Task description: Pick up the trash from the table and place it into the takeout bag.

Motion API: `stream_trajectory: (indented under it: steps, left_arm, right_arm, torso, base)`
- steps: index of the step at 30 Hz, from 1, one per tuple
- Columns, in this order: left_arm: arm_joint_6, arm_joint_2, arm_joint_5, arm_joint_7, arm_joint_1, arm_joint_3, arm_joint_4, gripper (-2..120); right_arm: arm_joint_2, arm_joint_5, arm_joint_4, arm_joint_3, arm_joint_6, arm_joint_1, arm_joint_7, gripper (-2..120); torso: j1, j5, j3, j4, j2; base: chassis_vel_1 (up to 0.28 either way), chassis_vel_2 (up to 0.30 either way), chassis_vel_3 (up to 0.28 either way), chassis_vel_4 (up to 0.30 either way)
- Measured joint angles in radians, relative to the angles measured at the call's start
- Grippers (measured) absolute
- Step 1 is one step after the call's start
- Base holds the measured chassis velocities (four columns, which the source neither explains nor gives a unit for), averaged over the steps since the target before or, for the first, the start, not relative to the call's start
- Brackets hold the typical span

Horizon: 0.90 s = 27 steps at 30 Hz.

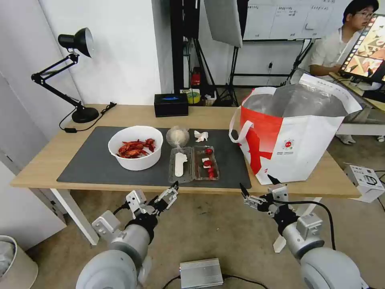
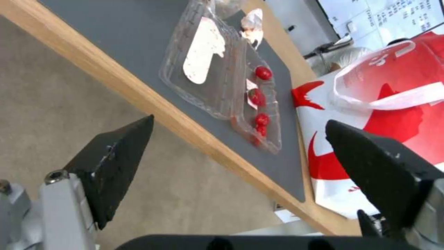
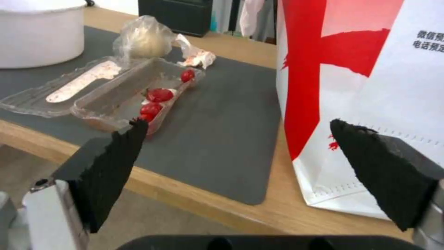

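Note:
On the table's (image 1: 40, 160) dark grey mat (image 1: 92, 160) stand a white bowl of red crayfish shells (image 1: 135, 147), a knotted clear bag (image 1: 177, 137), a crumpled tissue (image 1: 201, 136) and an opened clear tray with red bits (image 1: 194, 162). The white-and-red takeout bag (image 1: 292, 132) stands upright at the right end, its foil mouth open. My left gripper (image 1: 165, 196) hangs open just off the front edge, in front of the tray (image 2: 217, 80). My right gripper (image 1: 257, 184) is open too, low before the takeout bag (image 3: 370, 69). The right wrist view looks over the tray (image 3: 116, 93), knotted bag (image 3: 145, 38) and tissue (image 3: 199, 57).
A black desk lamp (image 1: 76, 60) stands at the table's back left and a black tissue box (image 1: 171, 104) at the back middle. On the floor lie a silver box (image 1: 200, 273), a white bin (image 1: 12, 261) at left and a white device (image 1: 365, 180) at right.

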Motion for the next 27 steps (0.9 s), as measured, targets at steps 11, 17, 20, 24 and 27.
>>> stream_trajectory:
  steps: [11, 17, 20, 24, 27]
  left_arm:
    - [-0.001, -0.005, -0.027, -0.012, -0.04, 0.007, 0.032, 100]
    - [-0.008, -0.003, -0.043, -0.014, -0.069, 0.015, 0.054, 100]
    - [-0.008, -0.003, -0.047, -0.014, -0.077, 0.021, 0.062, 100]
    - [-0.008, -0.004, -0.048, -0.014, -0.089, 0.033, 0.073, 100]
    - [-0.012, -0.007, -0.048, -0.014, -0.102, 0.045, 0.087, 100]
  right_arm:
    - [0.004, -0.007, -0.006, -0.004, 0.0, 0.001, 0.001, 100]
    - [0.009, -0.016, -0.007, -0.005, 0.001, -0.005, 0.001, 100]
    - [0.012, -0.02, -0.007, -0.006, 0.001, -0.007, 0.001, 100]
    - [0.014, -0.023, -0.007, -0.005, 0.001, -0.01, 0.001, 100]
    - [0.016, -0.026, -0.008, -0.003, 0.002, -0.01, 0.001, 100]
  torso:
    - [0.0, 0.0, 0.0, 0.0, 0.0]
    - [0.0, 0.0, 0.0, 0.0, 0.0]
    - [0.0, 0.0, 0.0, 0.0, 0.0]
    - [0.0, 0.0, 0.0, 0.0, 0.0]
    - [0.0, 0.0, 0.0, 0.0, 0.0]
  base:
    - [0.0, 0.0, 0.0, 0.0]
    - [0.0, 0.0, 0.0, 0.0]
    - [0.0, 0.0, 0.0, 0.0]
    - [0.0, 0.0, 0.0, 0.0]
    - [0.0, 0.0, 0.0, 0.0]
